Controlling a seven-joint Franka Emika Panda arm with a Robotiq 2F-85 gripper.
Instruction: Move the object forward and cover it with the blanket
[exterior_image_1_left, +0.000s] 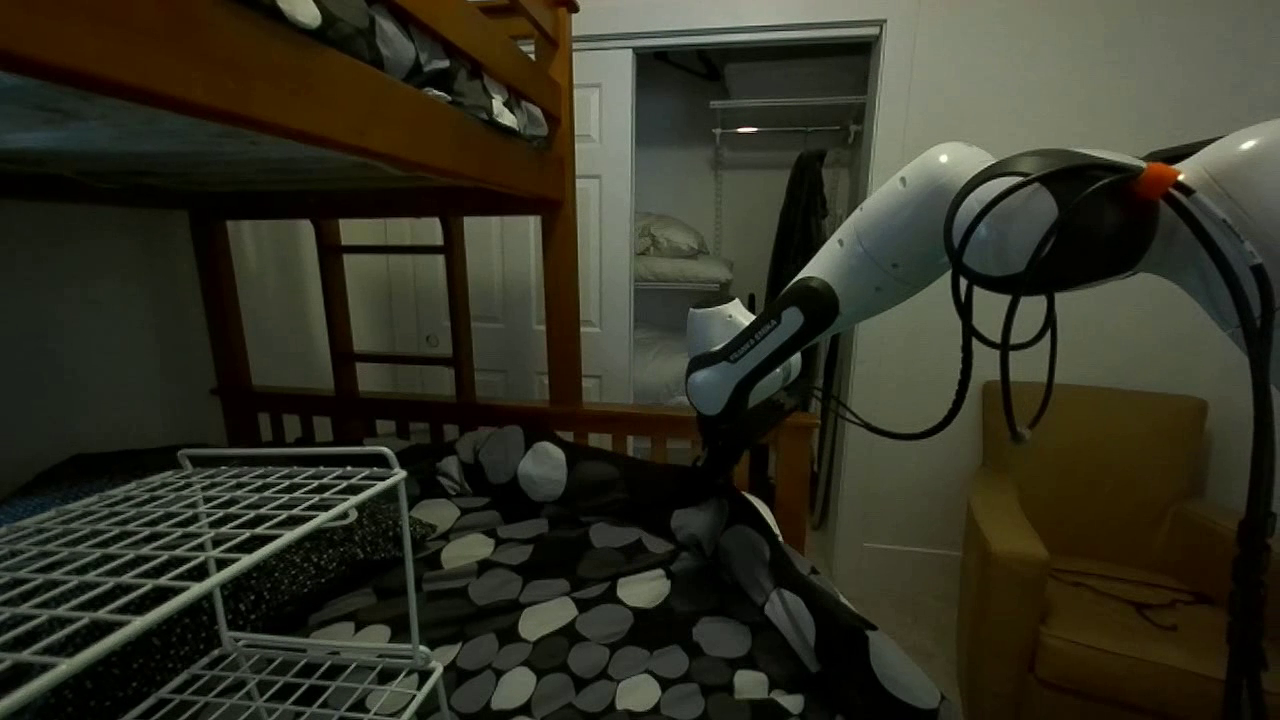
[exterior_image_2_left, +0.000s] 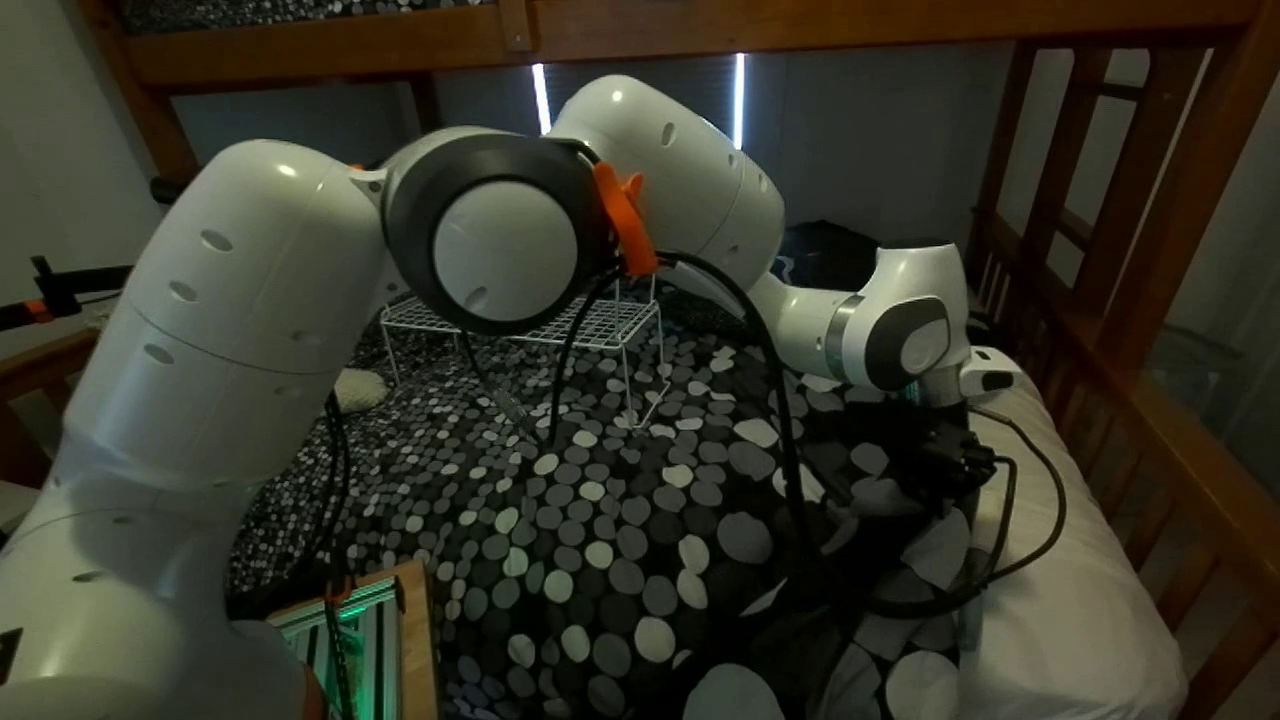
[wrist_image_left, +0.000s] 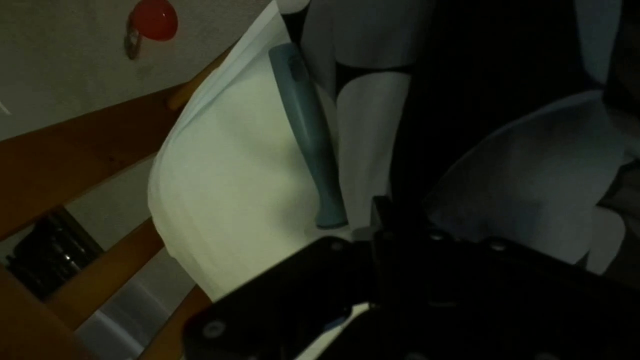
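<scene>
The blanket, black with white and grey round spots, covers most of the bed in both exterior views (exterior_image_1_left: 600, 620) (exterior_image_2_left: 620, 540). A slim blue-green object (wrist_image_left: 307, 130) with a flared end lies on the white sheet in the wrist view. Its right side touches or lies close along the blanket's edge (wrist_image_left: 372, 120). My gripper (wrist_image_left: 395, 215) is just past the object's flared end, with its fingers together on a dark fold of the blanket. The right finger blends into the black cloth. In an exterior view the gripper (exterior_image_1_left: 712, 465) is low at the blanket's raised fold.
A white wire rack (exterior_image_1_left: 290, 480) stands on the bed. A wooden bed rail (exterior_image_1_left: 795, 480) runs beyond the gripper, and the upper bunk (exterior_image_1_left: 380, 130) overhangs the bed. White bedding (exterior_image_2_left: 1060, 560) is uncovered beside the rail. A red round thing (wrist_image_left: 156, 20) is on the floor.
</scene>
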